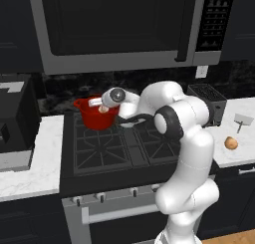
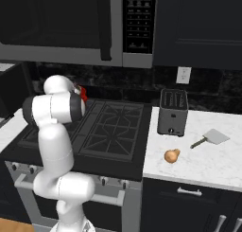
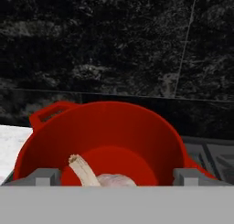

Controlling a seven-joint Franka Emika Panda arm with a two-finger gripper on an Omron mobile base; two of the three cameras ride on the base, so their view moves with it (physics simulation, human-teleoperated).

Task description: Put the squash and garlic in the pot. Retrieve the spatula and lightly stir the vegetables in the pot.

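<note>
The red pot (image 1: 97, 117) stands on the stove's back left burner, and in the right base view a sliver of the pot (image 2: 83, 94) peeks from behind the arm. My gripper (image 1: 102, 107) hangs over its mouth, open. In the hand view the gripper (image 3: 116, 176) has its fingertips (image 3: 48, 175) wide apart above the pot (image 3: 137, 127). The pale garlic (image 3: 107, 178) with its stem is dropping into the pot between them, touching neither. The tan squash (image 1: 230, 143) (image 2: 172, 155) lies on the right counter. The spatula (image 1: 242, 121) (image 2: 211, 138) rests just behind it.
A dark toaster (image 1: 209, 102) (image 2: 172, 111) stands on the right counter beside the stove (image 1: 114, 148). A microwave (image 1: 124, 24) hangs low above the burners. A dark appliance (image 1: 15, 118) occupies the left counter. The backsplash wall is close behind the pot.
</note>
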